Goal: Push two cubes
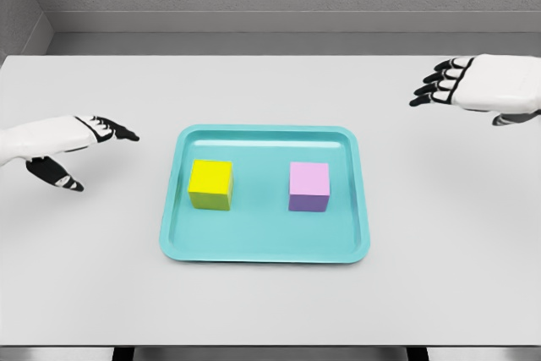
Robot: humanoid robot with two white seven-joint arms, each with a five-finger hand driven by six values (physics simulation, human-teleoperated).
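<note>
A yellow cube [210, 183] sits on the left half of a teal tray [266, 251], and a pink-purple cube [309, 186] sits on its right half. The two cubes are apart from each other. My left hand [95, 137] hovers over the table left of the tray, fingers extended toward it and holding nothing. My right hand [448, 82] is up at the far right, beyond the tray's back right corner, with its fingers relaxed and empty. Neither hand touches a cube or the tray.
The tray lies in the middle of a white table [270, 90]. A grey wall runs along the table's far edge, and the near edge shows at the bottom of the view.
</note>
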